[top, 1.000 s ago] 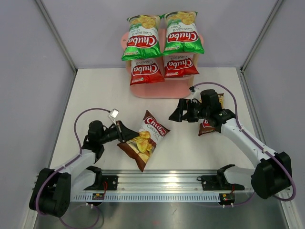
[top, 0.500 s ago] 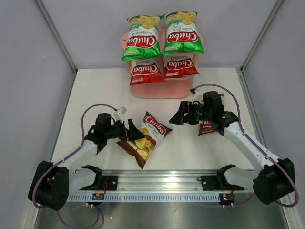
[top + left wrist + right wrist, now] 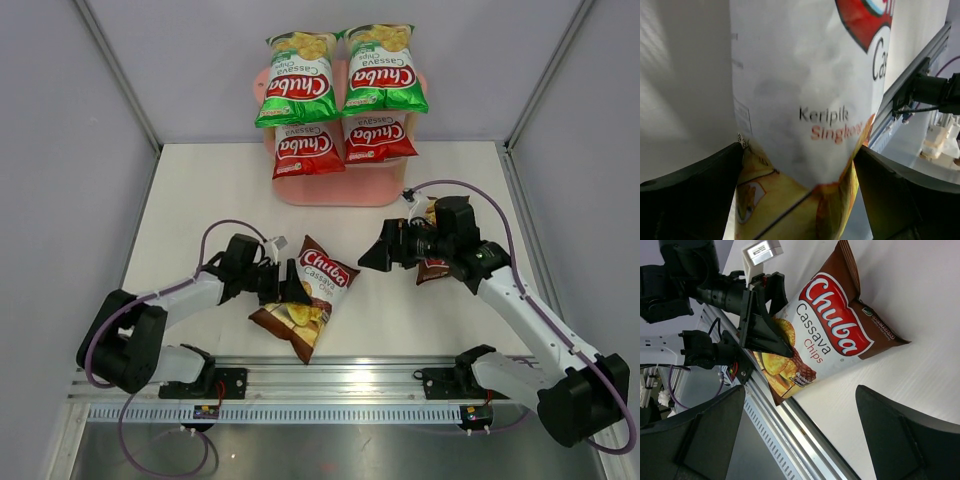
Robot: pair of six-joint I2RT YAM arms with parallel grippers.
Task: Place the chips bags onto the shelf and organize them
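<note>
The pink shelf stands at the back with two green chips bags on its top board and two red ones on the middle board. A dark brown bag lies flat on the table. My left gripper is open, its fingers straddling that bag's left end. My right gripper hovers open and empty to the right of that bag. A second brown bag lies mostly hidden under the right arm.
A metal rail runs along the near table edge, close to the brown bag's lower corner. Grey enclosure walls close in the left, right and back. The shelf's bottom board is bare at its left end.
My left gripper has gone from shut to open and slid right onto the brown bag's edge. The bag has shifted slightly. My right gripper has drifted a little nearer.
</note>
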